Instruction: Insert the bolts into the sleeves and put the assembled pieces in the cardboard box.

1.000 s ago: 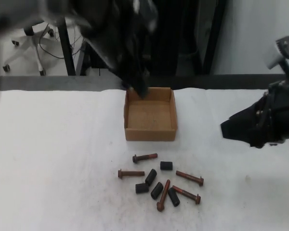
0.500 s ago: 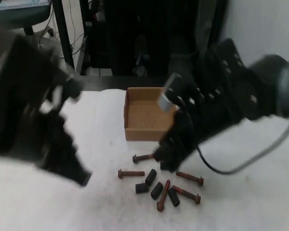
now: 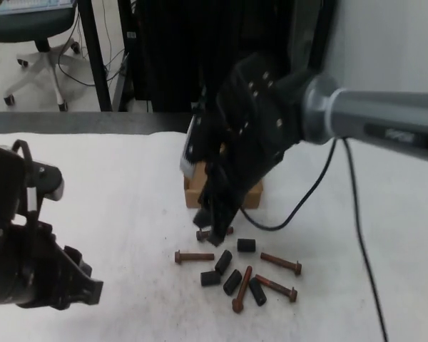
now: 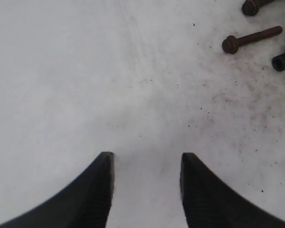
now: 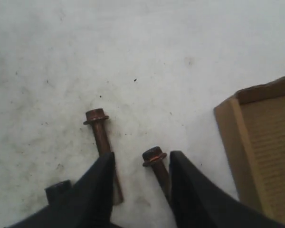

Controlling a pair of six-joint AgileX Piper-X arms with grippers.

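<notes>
Looking down the right wrist view, we see the right end effector (image 5: pixel 141 160) open a moderate way and holding nothing. It straddles a rusty bolt (image 5: pixel 157 167) that lies flat on the desk (image 3: pixel 114 178). A second bolt (image 5: pixel 102 135) lies just beside the first, outside the straddle. The cardboard box (image 5: pixel 228 137) sits near on the other side, toward the far edge of the desk. The other bolts and the short dark sleeves (image 3: pixel 233 281) lie in a loose cluster closer to the near edge, several of them touching. The left end effector (image 4: pixel 147 159) hangs open and empty above bare desk toward the near left corner, well apart from the cluster.

We judge the bolts to be steel: stiff, hard, heavy for their size, and likely to roll on their round shanks. The rust should give the grip some friction. We would close across the shank near its middle, leaving the end away from the head free to enter a sleeve. The sleeves look rigid too, and we would take one by its outer wall, keeping the bore unblocked.
</notes>
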